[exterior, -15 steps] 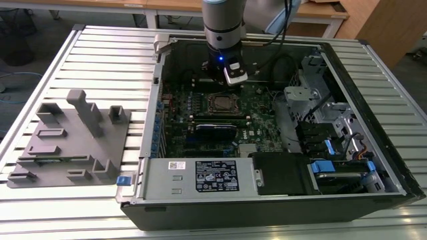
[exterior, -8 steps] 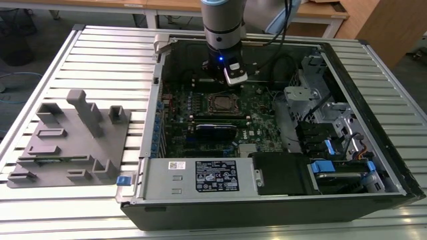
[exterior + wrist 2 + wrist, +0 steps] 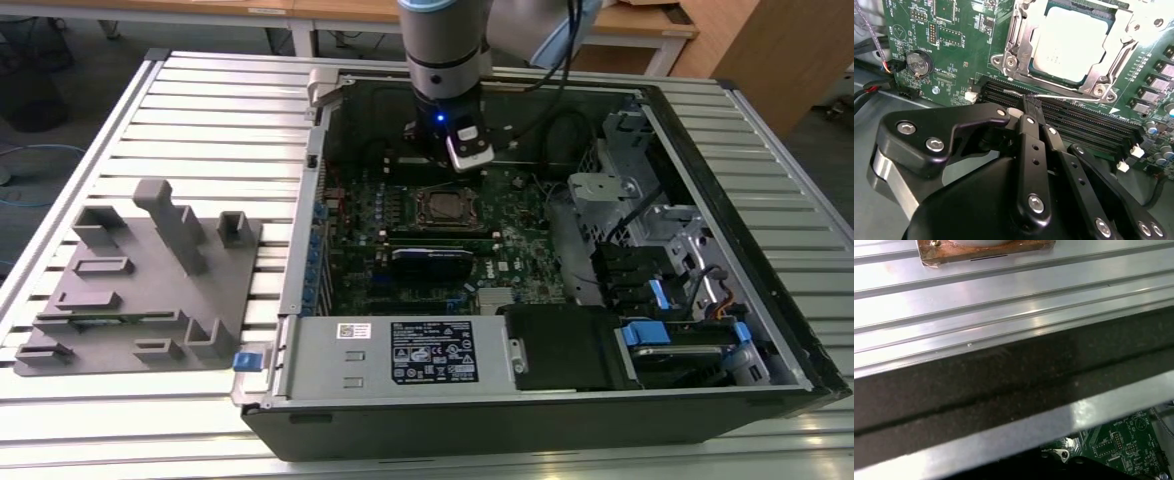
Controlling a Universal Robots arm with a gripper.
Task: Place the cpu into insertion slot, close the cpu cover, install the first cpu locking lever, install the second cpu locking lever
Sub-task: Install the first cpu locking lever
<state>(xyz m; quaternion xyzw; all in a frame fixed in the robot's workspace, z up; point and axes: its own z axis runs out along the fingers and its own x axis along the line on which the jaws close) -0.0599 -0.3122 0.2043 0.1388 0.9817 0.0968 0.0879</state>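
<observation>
In the second wrist view the cpu, silvery-grey on top, lies in its socket on the green motherboard. The cpu cover, a metal frame, is down around it. A thin wire locking lever runs along the socket's edge beside the memory slots. My gripper has its black fingers together, with the tips against that lever. I cannot tell whether the wire is pinched. In the exterior view the gripper hangs inside the open case, just beyond the insertion slot.
Long black memory slots and a coin battery flank the gripper. A black card, power supply and drive cages crowd the case. A grey fixture block sits on the slatted table. The case wall is close.
</observation>
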